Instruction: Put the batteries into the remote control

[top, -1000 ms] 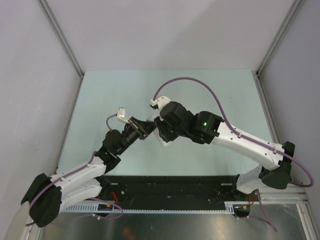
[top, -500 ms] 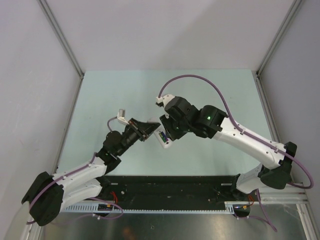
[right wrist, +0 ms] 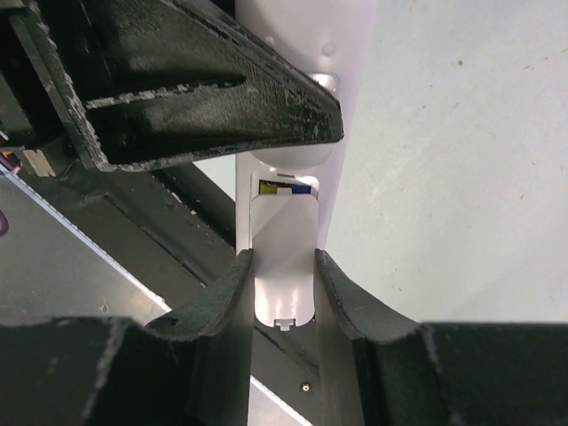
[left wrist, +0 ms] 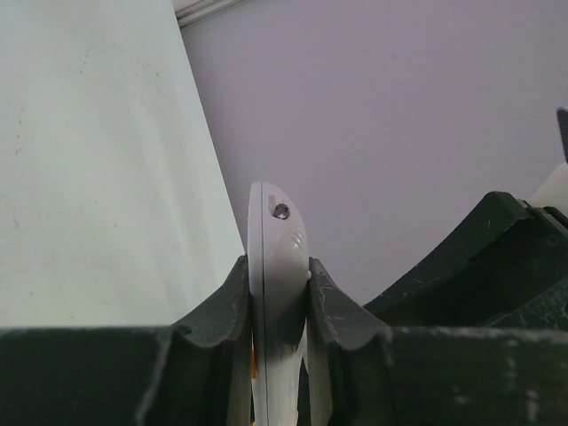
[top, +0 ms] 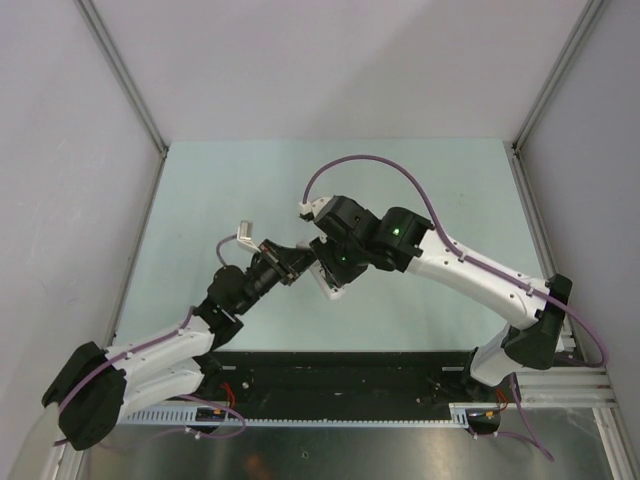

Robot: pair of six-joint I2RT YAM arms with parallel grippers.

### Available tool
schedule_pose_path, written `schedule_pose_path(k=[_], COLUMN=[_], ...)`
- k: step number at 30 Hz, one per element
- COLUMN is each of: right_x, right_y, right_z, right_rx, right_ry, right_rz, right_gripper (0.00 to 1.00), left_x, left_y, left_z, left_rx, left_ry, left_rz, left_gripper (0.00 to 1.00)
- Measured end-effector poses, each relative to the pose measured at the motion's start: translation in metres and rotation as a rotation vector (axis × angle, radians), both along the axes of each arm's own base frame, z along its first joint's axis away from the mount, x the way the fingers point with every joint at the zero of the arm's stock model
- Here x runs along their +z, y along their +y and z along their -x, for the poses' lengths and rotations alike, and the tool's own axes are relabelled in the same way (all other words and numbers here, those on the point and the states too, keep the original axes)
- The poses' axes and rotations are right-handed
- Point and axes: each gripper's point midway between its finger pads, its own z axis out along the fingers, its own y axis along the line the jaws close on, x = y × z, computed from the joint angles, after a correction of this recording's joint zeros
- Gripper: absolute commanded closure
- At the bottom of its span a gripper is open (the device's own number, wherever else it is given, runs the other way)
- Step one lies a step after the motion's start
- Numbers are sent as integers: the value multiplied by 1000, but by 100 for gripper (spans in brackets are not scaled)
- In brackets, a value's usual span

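The white remote control (left wrist: 277, 232) stands edge-on between the left gripper's (left wrist: 279, 282) fingers, which are shut on it. In the top view the left gripper (top: 294, 262) and right gripper (top: 324, 266) meet over the table's middle, and the remote's (top: 331, 287) white end juts out below them. In the right wrist view the right gripper (right wrist: 284, 277) is shut on a white battery cover (right wrist: 284, 248) lying over the remote's (right wrist: 348, 133) back recess. Only a sliver of the batteries (right wrist: 284, 187), green-yellow and blue, shows above the cover's top edge.
The pale green table (top: 220, 190) lies under both arms, with grey walls on three sides. A black rail (top: 340, 375) runs along the near edge between the arm bases. The left gripper's dark finger (right wrist: 204, 89) crosses the top of the right wrist view.
The right gripper drew back to the right half a second ago, baring coloured batteries in the recess. It has now come back left against the left gripper. The left arm barely moved.
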Motion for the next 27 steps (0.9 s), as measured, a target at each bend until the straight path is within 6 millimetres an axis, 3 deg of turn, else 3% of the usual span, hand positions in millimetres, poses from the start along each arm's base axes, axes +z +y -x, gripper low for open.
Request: schedule_pose_path(k=[27], right_x=[-6], right_y=[3], right_z=[-1], right_rx=[1], right_ry=[23], right_rz=[40], right_gripper=[100], left_x=[1], left_y=[2], left_z=[1], left_rx=[41], left_ry=[-83], left_rz=[-61], left_gripper=[100])
